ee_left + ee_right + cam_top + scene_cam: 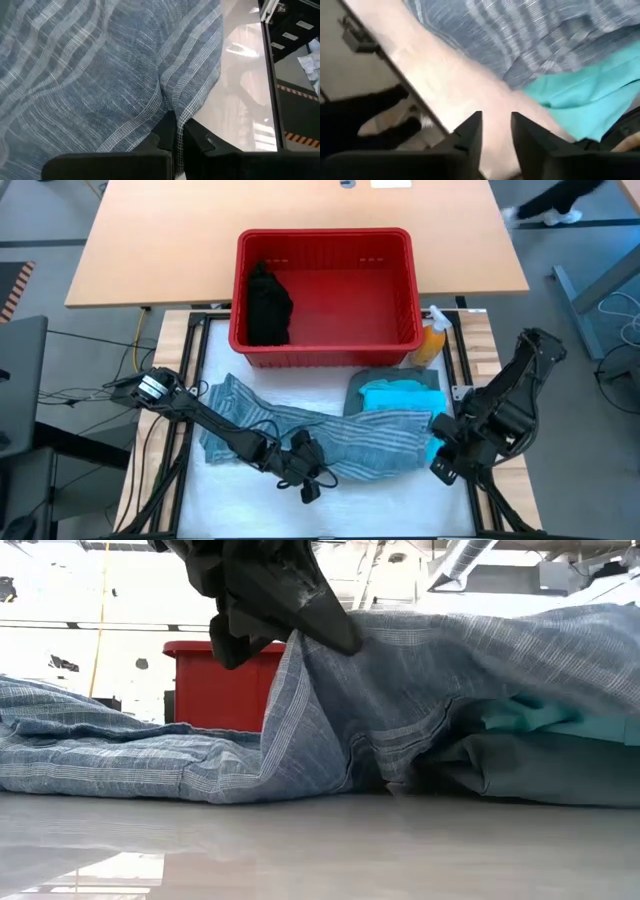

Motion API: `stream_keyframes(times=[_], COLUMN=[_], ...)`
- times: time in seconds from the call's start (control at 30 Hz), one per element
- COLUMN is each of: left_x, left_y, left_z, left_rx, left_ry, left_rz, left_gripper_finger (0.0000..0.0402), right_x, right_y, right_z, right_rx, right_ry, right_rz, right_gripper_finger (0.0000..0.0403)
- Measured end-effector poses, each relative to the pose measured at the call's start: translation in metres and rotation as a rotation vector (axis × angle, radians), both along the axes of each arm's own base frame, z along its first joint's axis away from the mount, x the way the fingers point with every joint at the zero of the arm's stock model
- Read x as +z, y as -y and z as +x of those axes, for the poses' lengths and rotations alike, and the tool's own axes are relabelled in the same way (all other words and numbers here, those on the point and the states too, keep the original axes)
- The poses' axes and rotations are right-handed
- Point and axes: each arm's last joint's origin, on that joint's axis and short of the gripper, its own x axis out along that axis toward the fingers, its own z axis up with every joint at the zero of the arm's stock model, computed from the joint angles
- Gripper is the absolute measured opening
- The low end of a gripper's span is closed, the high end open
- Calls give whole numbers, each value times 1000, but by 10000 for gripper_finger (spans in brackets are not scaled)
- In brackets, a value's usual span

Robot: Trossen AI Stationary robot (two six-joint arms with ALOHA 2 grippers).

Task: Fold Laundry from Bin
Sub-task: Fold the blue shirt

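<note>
The blue-grey striped cloth (300,435) is spread on the worktop (250,505) in front of the red bin (325,345), partly over teal garments (400,395). Its near edge is pinched by the clenched left pincer (175,131). The right pincer (496,131) is released, empty, beside the cloth's right end.

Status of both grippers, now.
Left gripper: shut on the striped cloth, pinching its edge.
Right gripper: open, holding nothing, beside the teal garment.
</note>
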Motion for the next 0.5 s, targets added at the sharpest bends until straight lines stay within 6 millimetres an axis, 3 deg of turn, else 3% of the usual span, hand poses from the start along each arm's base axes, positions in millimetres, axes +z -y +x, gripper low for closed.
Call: stream_keyframes(times=[0.27, 0.5], left_x=[0, 0], left_y=[0, 1], left_z=[0, 0], left_rx=[7, 0], left_ry=[-1, -12], left_rz=[-26, -70], left_gripper_finger=[0, 0], right_x=[-44, -65], right_y=[0, 5], right_z=[-8, -20], right_rx=[-217, -316], right_ry=[7, 213], right_rz=[-117, -88], right_gripper_finger=[227, 239])
